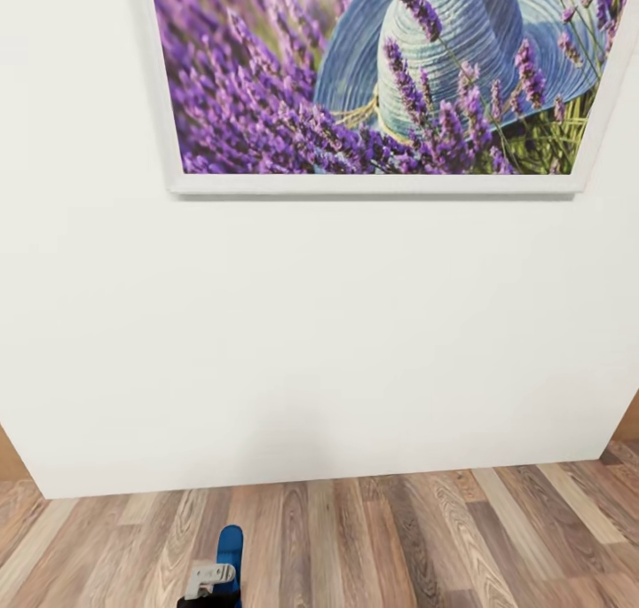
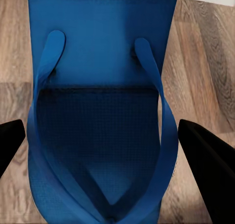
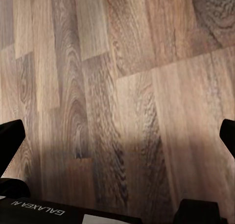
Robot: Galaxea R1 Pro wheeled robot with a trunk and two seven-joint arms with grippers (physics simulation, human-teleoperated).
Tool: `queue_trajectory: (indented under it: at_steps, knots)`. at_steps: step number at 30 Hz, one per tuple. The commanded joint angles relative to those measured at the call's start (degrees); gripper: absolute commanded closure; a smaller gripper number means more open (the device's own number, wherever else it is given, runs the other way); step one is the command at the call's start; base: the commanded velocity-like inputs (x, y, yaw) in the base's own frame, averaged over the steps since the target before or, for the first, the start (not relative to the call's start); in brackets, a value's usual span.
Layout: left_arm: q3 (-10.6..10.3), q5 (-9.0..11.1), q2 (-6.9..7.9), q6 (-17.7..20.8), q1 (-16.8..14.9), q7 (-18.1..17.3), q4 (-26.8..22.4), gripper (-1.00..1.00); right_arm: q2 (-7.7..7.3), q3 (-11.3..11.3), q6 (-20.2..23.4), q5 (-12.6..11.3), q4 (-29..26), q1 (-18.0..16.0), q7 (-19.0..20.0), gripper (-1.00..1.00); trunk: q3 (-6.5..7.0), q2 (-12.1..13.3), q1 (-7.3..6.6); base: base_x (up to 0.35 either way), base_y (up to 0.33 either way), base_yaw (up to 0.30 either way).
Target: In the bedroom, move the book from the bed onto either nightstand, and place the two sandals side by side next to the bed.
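Bright blue flip-flop sandal with thin thong straps (image 2: 100, 111) lies closest under the left wrist camera, straps up, between the left gripper's (image 2: 105, 150) black fingers (image 2: 208, 160), which stand apart on either side; whether they grip it cannot be told. In the head view the sandal's blue tip (image 1: 230, 546) pokes above the left gripper (image 1: 210, 581) over brown wood-plank floor (image 1: 399, 537). Ahead: plain white wall (image 1: 311, 342) with white-framed lavender-and-blue-hat picture (image 1: 382, 75). Right gripper's (image 3: 117, 136) dark fingers (image 3: 10, 140) spread wide over bare planks (image 3: 122, 87).
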Motion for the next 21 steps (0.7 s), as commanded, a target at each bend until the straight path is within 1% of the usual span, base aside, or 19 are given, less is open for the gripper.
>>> queue_trajectory:
  at_steps: [1,6,11,14,21]
  knots:
    - [0.48,-0.49,-0.04,0.12,-0.04,-0.39,-0.05,1.00,0.01,-0.18,0.59,-0.50,-0.01,-0.03,0.29,-1.00,-0.06,-0.02,0.02,0.325,0.000,0.000]
    - [0.48,-0.49,-0.04,0.12,-0.03,-0.39,-0.05,1.00,0.01,-0.18,0.59,-0.50,0.01,-0.03,0.29,-1.00,-0.06,-0.02,0.02,0.326,0.000,-0.028]
    - [0.48,-0.49,-0.04,0.12,-0.05,-0.39,-0.05,1.00,0.01,-0.17,0.59,-0.50,-0.02,-0.03,0.29,-1.00,-0.06,-0.02,0.02,0.284,0.000,-0.196]
    - [0.48,-0.49,-0.04,0.12,-0.05,-0.39,-0.05,1.00,0.01,-0.17,0.59,-0.50,-0.03,-0.03,0.29,-1.00,-0.06,-0.02,0.02,0.081,0.000,-0.255]
    - [0.48,-0.48,-0.04,0.12,-0.04,-0.39,-0.05,1.00,0.01,-0.18,0.59,-0.50,-0.03,-0.03,0.29,-1.00,-0.06,-0.02,0.02,0.011,0.000,-0.262]
